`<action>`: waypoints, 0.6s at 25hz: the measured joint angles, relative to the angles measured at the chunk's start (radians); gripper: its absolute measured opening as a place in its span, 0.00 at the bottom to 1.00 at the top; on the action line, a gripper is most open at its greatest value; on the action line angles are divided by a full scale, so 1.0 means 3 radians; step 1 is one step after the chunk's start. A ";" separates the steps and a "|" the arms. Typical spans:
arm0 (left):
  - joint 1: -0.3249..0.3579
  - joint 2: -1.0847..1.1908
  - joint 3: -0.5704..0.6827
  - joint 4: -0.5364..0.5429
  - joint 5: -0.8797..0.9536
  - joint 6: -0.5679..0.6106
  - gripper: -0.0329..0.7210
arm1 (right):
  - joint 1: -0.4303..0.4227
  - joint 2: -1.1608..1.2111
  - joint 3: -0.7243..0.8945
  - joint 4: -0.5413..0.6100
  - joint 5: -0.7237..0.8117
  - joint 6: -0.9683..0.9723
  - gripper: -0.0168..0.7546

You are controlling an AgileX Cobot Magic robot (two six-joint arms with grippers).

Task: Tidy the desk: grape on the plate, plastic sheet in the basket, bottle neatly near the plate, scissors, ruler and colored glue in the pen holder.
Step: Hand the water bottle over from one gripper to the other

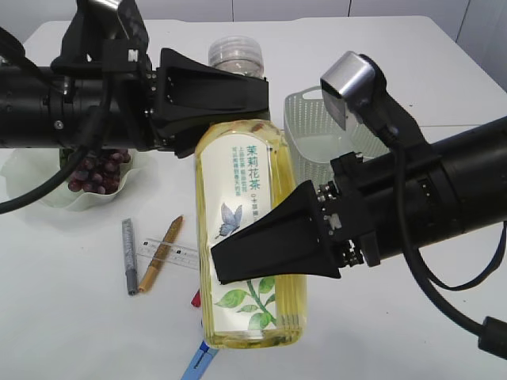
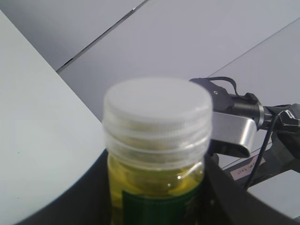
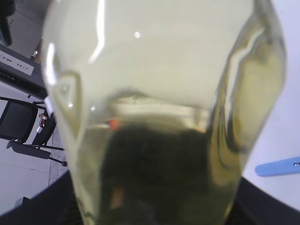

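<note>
the left hand (image 1: 207, 101) clamps the tea bottle (image 1: 247, 229) at its shoulder, the right hand (image 1: 273, 241) its lower body; the bottle hangs above the table (image 1: 71, 317), near the plate of grapes (image 1: 99, 170). uneven release could tip it onto the ruler (image 1: 168, 253).

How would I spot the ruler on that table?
Start at the big tea bottle in the middle, then look left to the white tabletop beside it. The ruler lies flat under a brown pen; it alone is clear plastic with printed marks.
</note>
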 joint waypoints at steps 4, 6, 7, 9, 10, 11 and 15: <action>0.0000 0.0000 0.0000 -0.0001 0.0000 0.0000 0.47 | 0.0000 0.0000 0.0000 0.0007 0.0000 0.0000 0.56; 0.0000 0.0000 0.0000 -0.0001 0.0000 0.0000 0.47 | 0.0000 0.0000 0.0000 0.0007 0.0000 0.0000 0.56; 0.0000 0.0000 0.0000 -0.0001 0.0000 0.0000 0.47 | 0.0000 0.0000 0.0000 0.0007 0.0000 0.0000 0.56; 0.0000 0.0000 0.0000 -0.0001 0.0000 0.0000 0.47 | 0.0000 0.0000 0.0000 0.0007 0.0000 0.0000 0.56; 0.0000 0.0000 0.0000 -0.0001 0.0000 0.0006 0.47 | 0.0000 0.0000 0.0000 0.0007 0.0000 0.0000 0.56; 0.0000 0.0000 0.0000 -0.0001 0.0000 0.0005 0.47 | 0.0000 0.0000 0.0000 0.0007 0.0000 0.0000 0.56; 0.0000 0.0000 0.0000 -0.0001 0.0000 0.0013 0.46 | 0.0000 0.0000 0.0000 0.0007 -0.0005 0.0000 0.63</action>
